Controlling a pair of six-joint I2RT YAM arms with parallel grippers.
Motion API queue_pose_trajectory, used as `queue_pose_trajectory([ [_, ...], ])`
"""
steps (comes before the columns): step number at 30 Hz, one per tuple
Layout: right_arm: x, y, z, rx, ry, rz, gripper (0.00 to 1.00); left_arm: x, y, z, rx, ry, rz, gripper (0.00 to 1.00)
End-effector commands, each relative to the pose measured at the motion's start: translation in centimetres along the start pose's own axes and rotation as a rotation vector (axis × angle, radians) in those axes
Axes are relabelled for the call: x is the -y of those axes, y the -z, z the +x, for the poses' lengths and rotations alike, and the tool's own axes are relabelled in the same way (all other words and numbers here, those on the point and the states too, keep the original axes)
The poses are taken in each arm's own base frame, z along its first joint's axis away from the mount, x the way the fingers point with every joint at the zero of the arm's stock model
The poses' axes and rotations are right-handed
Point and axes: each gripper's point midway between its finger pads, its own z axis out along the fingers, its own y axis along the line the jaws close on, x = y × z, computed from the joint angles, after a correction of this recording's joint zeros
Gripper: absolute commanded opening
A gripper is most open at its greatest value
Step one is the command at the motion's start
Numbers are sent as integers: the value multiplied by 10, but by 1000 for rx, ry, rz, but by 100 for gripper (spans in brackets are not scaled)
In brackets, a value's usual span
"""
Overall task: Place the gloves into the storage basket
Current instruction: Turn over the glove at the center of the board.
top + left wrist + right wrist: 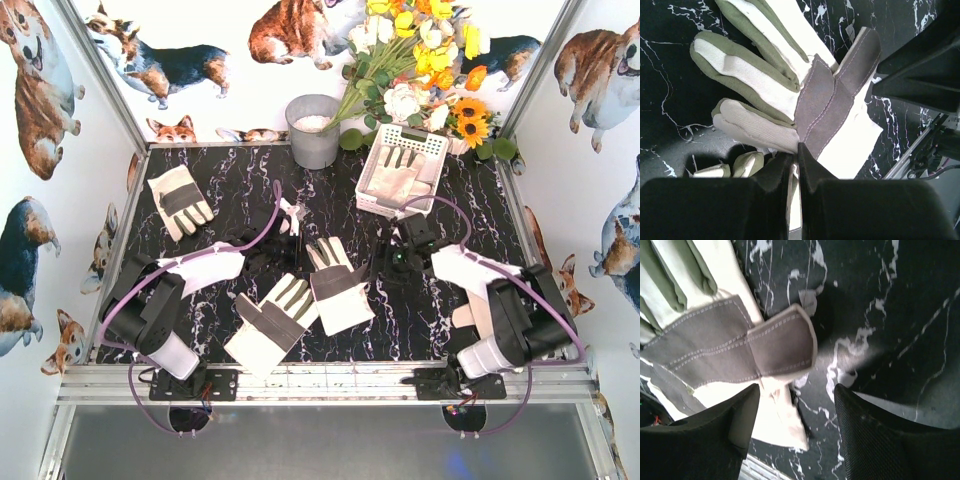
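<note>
The white slotted storage basket (432,143) stands at the back right with one glove (398,175) lying in it. Four more gloves lie on the black marble table: one at the back left (180,200), one in the middle (335,285), one near the front (272,325) and one at the right, partly under my right arm. My left gripper (797,147) is shut, its tips right at the little-finger edge of a grey-panelled glove (790,85); I see no fabric pinched. My right gripper (796,390) is open, low over the cuff corner and grey thumb of the middle glove (725,355).
A grey metal bucket (313,130) stands at the back centre, left of the basket. A flower bouquet (420,60) leans over the basket's far side. Corgi-print walls close in three sides, and an aluminium rail (320,385) runs along the near edge.
</note>
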Motion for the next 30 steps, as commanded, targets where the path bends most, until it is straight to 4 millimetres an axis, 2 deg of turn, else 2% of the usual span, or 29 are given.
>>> queue_pose_trajectory([
  [1, -21, -5, -42, 110, 66, -56, 60, -4, -5, 1, -1, -27, -14, 0],
  [5, -21, -13, -42, 96, 45, -60, 51, -5, -6, 0, -5, -33, -28, 0],
  [9, -11, -17, -38, 76, 20, -12, 29, -6, -8, -1, -9, -47, -48, 0],
  [13, 9, -7, -31, 67, -3, 103, 3, -5, -12, -4, -14, -93, -105, 0],
  [14, 14, -4, -30, 70, -3, 130, 0, -2, -13, -6, -10, -108, -114, 0],
  [21, 61, 35, -3, 109, -86, 380, 0, 16, -39, 3, -17, -134, -128, 0],
  [24, 80, 52, 17, 122, -144, 462, 0, 25, -49, 11, -22, -139, -116, 0],
  [27, 83, 61, 32, 145, -211, 455, 0, 32, -58, 22, -40, -155, -115, 0],
  [30, 72, 61, 46, 129, -239, 363, 0, 30, -64, 32, -58, -167, -147, 0],
])
